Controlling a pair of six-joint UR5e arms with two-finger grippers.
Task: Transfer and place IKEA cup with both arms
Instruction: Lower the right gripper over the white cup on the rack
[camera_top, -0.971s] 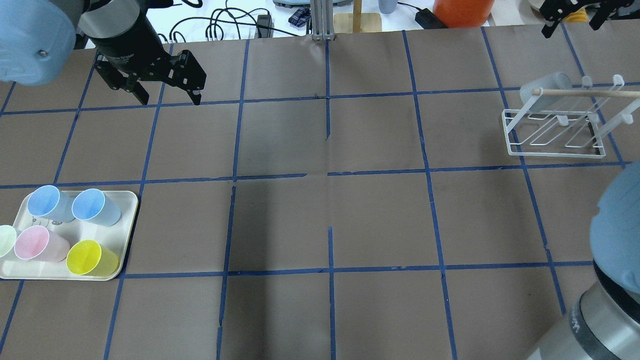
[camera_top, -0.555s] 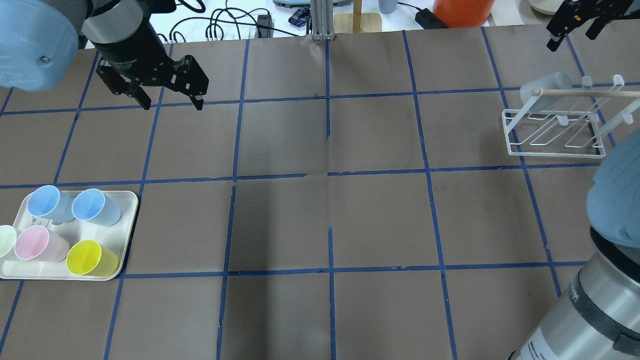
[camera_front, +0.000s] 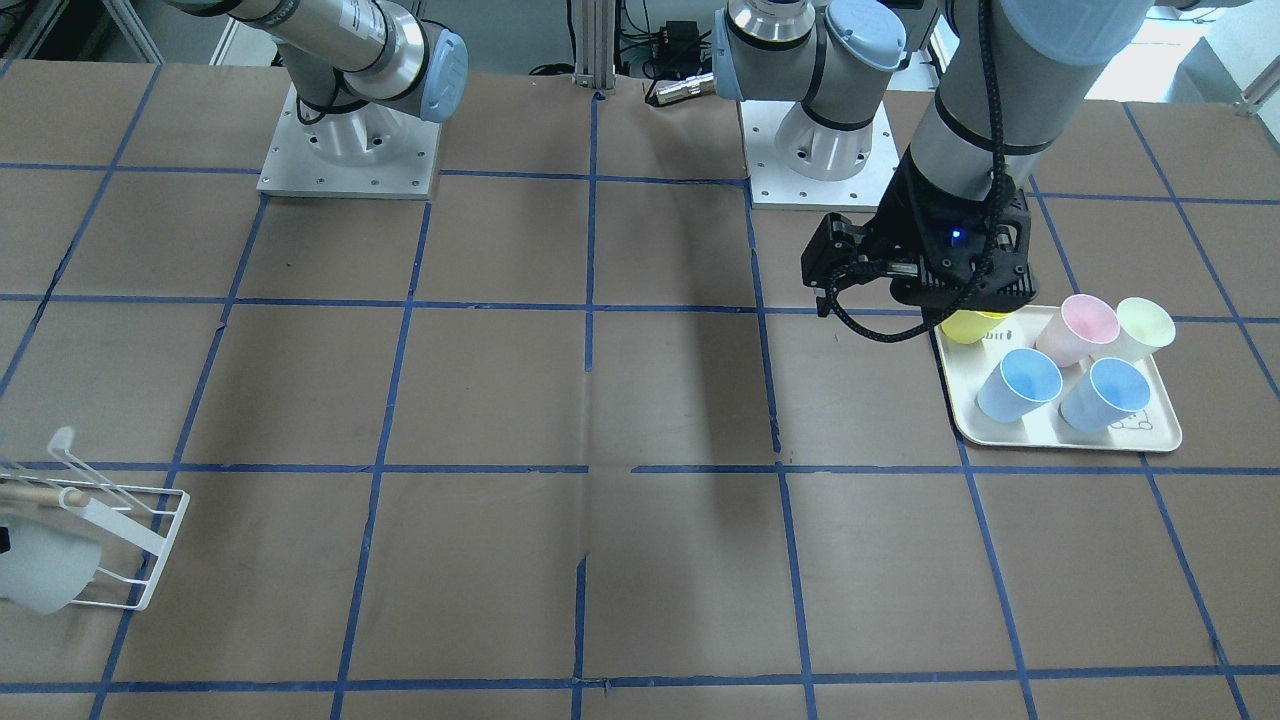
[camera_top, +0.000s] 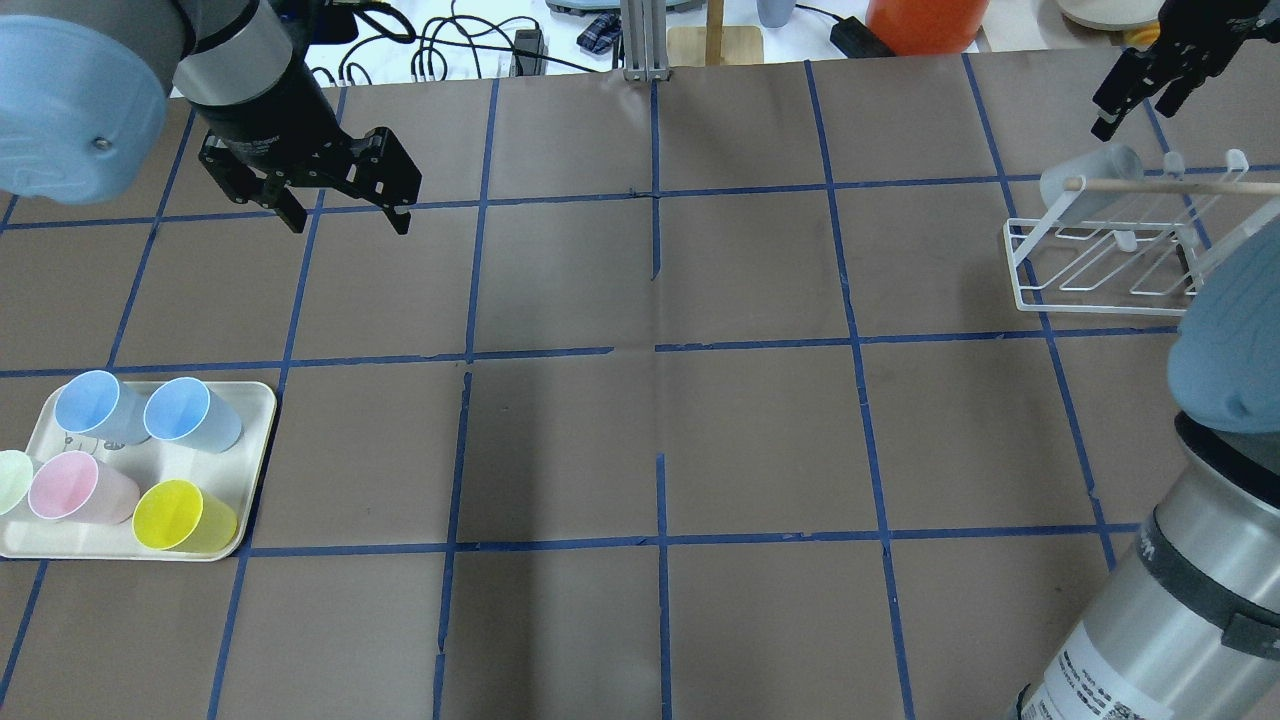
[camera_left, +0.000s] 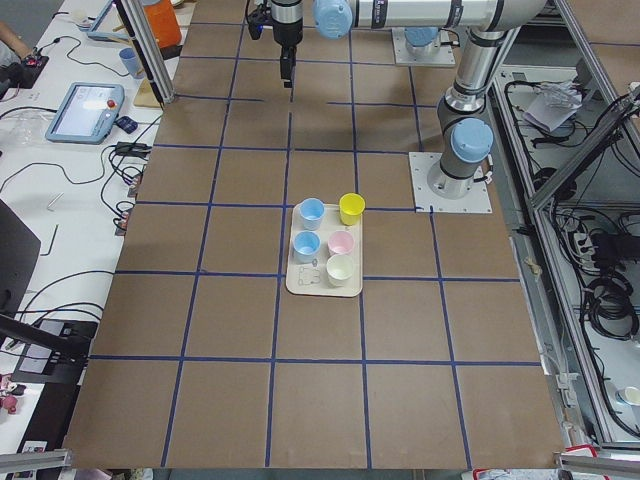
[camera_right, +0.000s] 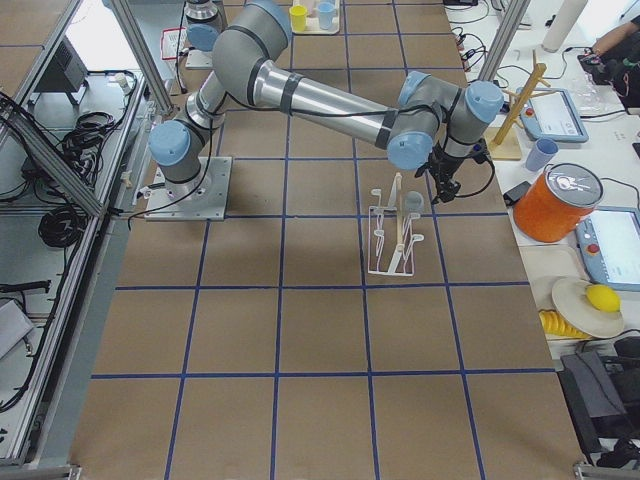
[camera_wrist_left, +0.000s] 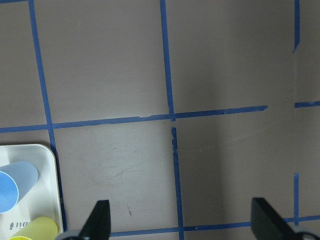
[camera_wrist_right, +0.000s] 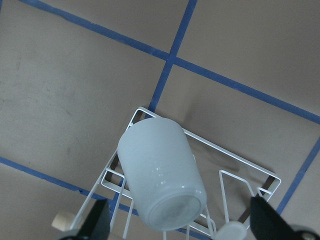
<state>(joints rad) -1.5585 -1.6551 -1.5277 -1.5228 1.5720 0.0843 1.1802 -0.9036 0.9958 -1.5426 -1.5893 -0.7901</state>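
Note:
The pale grey-white IKEA cup (camera_top: 1090, 180) hangs upside down on a peg at the left end of the white wire rack (camera_top: 1105, 302) at the far right. It also shows in the right wrist view (camera_wrist_right: 160, 172) and the front view (camera_front: 45, 572). My right gripper (camera_top: 1135, 112) is open and empty, just above and beyond the cup; in the right wrist view (camera_wrist_right: 180, 220) its fingers stand either side of the cup's base without touching it. My left gripper (camera_top: 348, 218) is open and empty above the bare table at the far left, beyond the tray.
A cream tray (camera_top: 258, 402) at the near left holds two light-blue cups (camera_top: 100, 405), a pink cup (camera_top: 70, 485), a yellow cup (camera_top: 180, 515) and a pale green cup (camera_top: 10, 480). A wooden rod (camera_top: 1170, 185) tops the rack. Cables and an orange container (camera_top: 925, 25) lie beyond the far edge.
My right gripper has turned and come down towards the cup on the rack. My left gripper has shifted slightly nearer. The cup and rack have not moved.

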